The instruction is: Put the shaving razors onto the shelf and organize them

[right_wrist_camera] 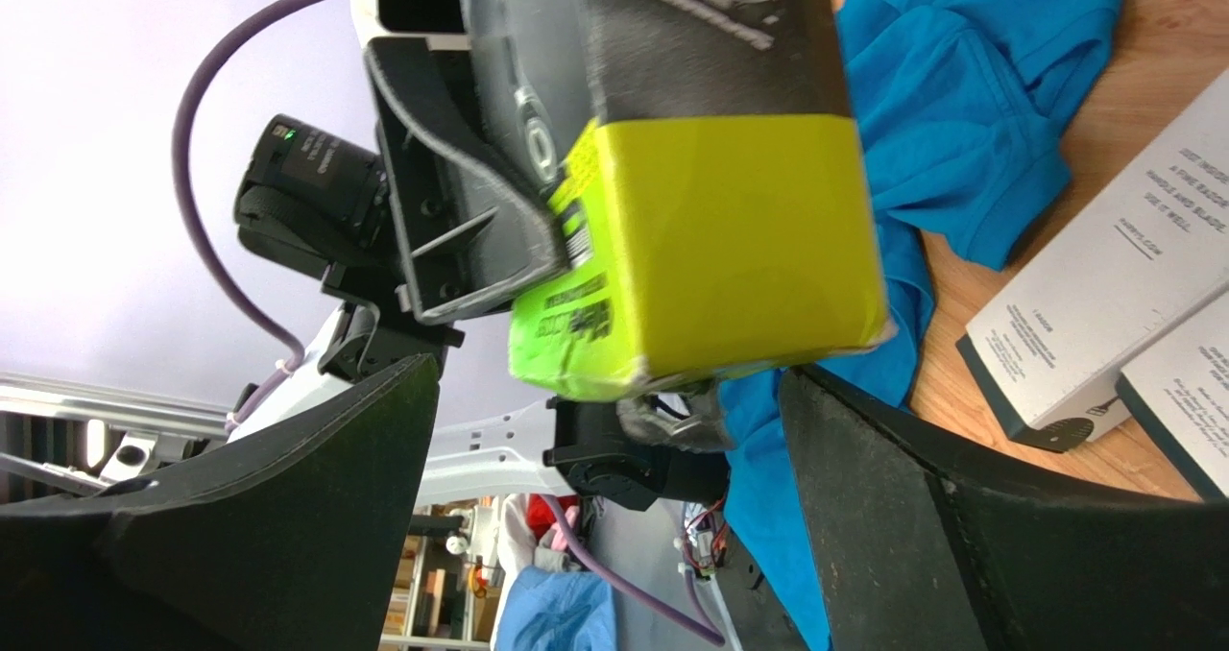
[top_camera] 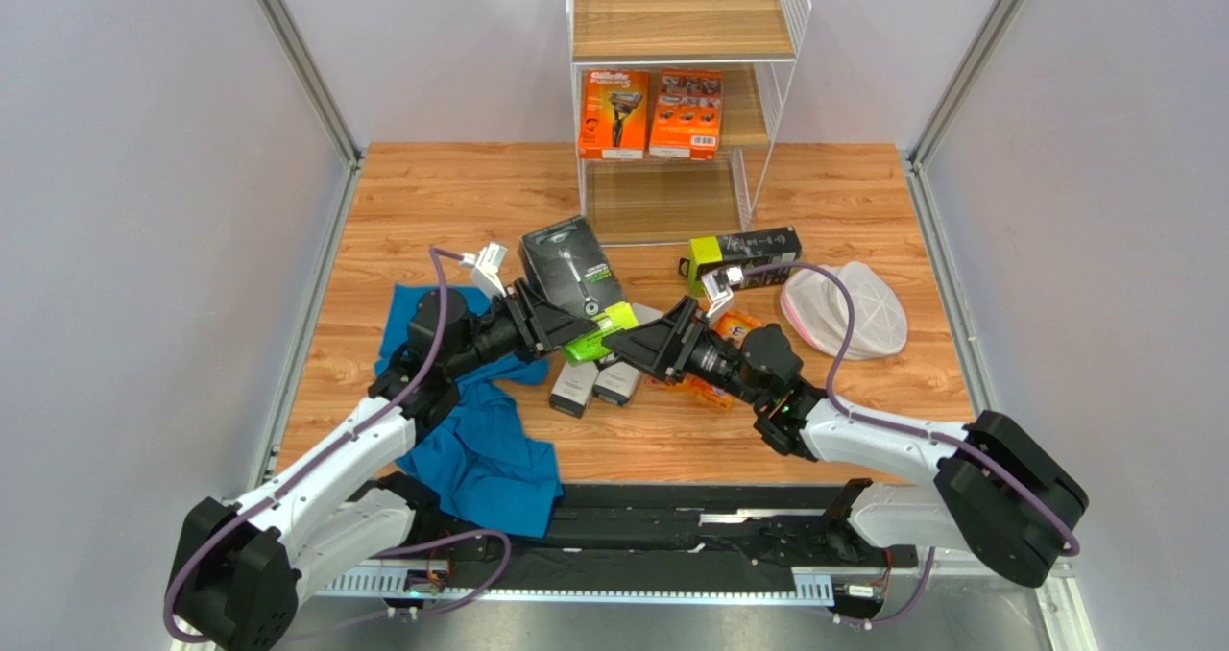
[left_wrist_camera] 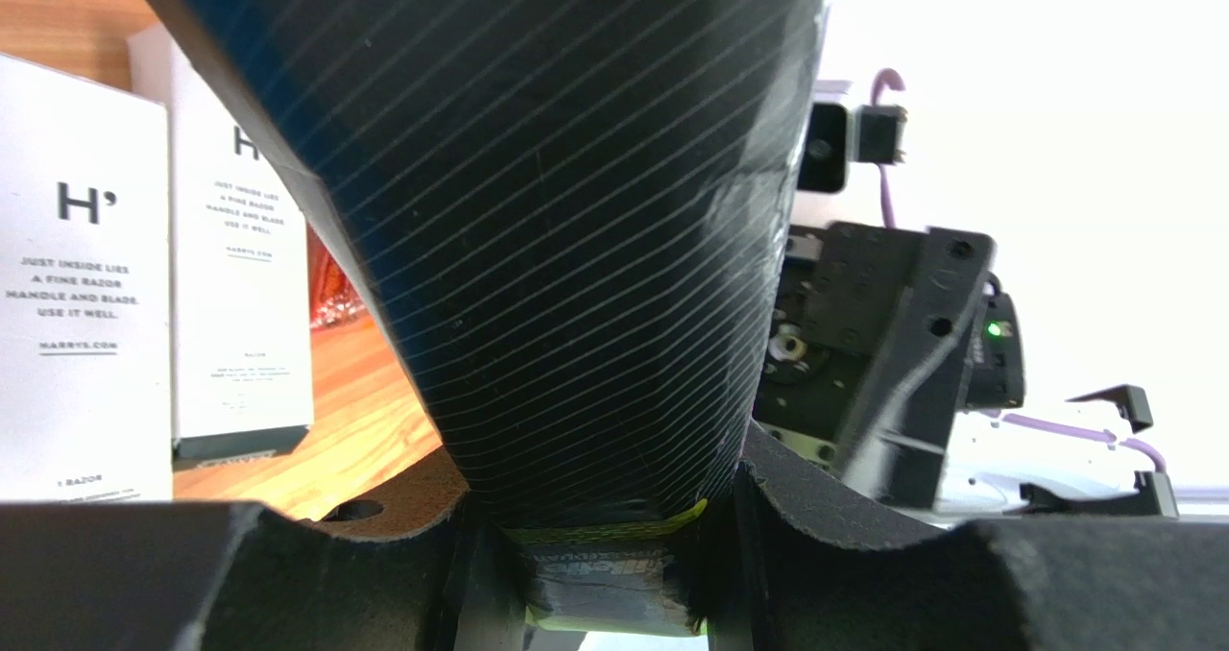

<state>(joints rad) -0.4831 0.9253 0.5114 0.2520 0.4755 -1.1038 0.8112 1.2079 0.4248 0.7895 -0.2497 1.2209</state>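
Observation:
My left gripper is shut on a black box with a lime-green end and holds it tilted above the table; the box fills the left wrist view. My right gripper is open, with the box's lime end just ahead of its spread fingers, not touching. A second black box lies in front of the shelf. Two orange boxes stand on the middle tier. Two slim white boxes lie under the grippers. Orange blister packs are partly hidden under my right arm.
A blue cloth lies at the near left under my left arm. A round white pink-rimmed mesh item sits at the right. Grey walls enclose the wooden table on both sides. The shelf's top and bottom tiers are bare.

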